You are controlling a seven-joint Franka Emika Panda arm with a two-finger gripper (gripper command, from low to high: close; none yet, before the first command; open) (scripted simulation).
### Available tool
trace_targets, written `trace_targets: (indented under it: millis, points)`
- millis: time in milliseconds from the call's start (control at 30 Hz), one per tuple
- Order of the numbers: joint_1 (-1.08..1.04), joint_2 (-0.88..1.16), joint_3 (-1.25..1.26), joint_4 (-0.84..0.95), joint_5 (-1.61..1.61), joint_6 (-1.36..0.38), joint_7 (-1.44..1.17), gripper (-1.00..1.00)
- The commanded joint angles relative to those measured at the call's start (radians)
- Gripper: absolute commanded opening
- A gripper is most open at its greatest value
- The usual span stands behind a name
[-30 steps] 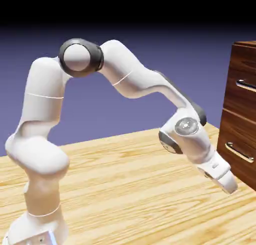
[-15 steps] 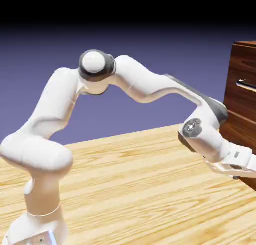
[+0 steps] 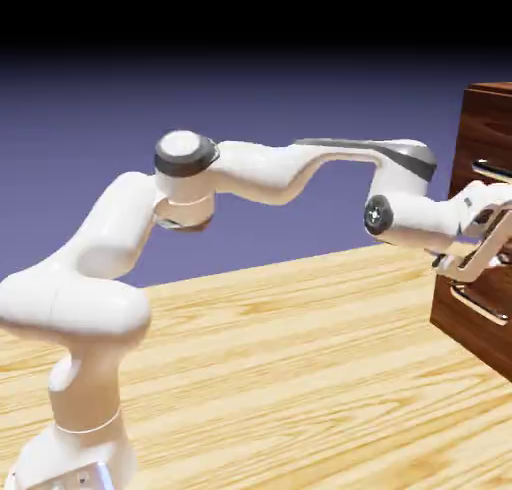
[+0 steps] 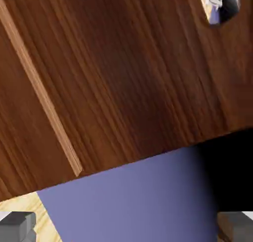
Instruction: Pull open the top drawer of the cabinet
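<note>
Pale wood-grain worktop point(image 3: 300, 358) across the lower part of the exterior view, in front of a plain blue-violet backdrop point(image 3: 300, 98).

White jointed robot arm point(image 3: 270, 168) rising from the lower left of the exterior view, bent over at a grey-capped joint, forearm roughly level and extended to the right.

Tall boxy dark reddish-brown glossy wood cabinet point(image 3: 480, 308) at the right edge of the exterior view, standing on the worktop, only partly in frame.

Uppermost dark reddish-brown wood-grain drawer front point(image 3: 490, 143) at the upper right of the exterior view, flush with the cabinet face, shut. Slim horizontal silver bar handle point(image 3: 492, 168) across it, just above the hand.

Lower drawer handle point(image 3: 478, 304) below the hand.

Pale two-finger fingers point(image 3: 480, 253) close in front of the cabinet face, between the two handles, slanting down and left. Spread fully apart, nothing between them.

Hand view: wood grain filling the upper part, tilted; a silver handle end point(image 4: 219, 4) at the top right; grey fingertips point(image 4: 17, 226) at both bottom corners, wide apart.
</note>
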Motion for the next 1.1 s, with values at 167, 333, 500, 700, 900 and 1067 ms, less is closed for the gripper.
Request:
trace_targets:
  millis: [167,333,500,700,900,1067]
  points:
    - [0.067,0.124,-0.106,0.078,0.182,-0.031,-0.194,1.0]
    - [-0.048,0.141,-0.083,0.26,0.166,0.036,-0.148,1.0]
    - [-0.11,0.15,-0.071,0.358,0.157,0.072,-0.124,-1.0]
    - [0.025,0.135,-0.101,0.141,0.179,-0.01,-0.173,-1.0]
    - [0.167,0.122,-0.138,-0.076,0.188,-0.087,-0.213,-1.0]
    - [0.292,0.114,-0.177,-0.257,0.185,-0.147,-0.241,-1.0]
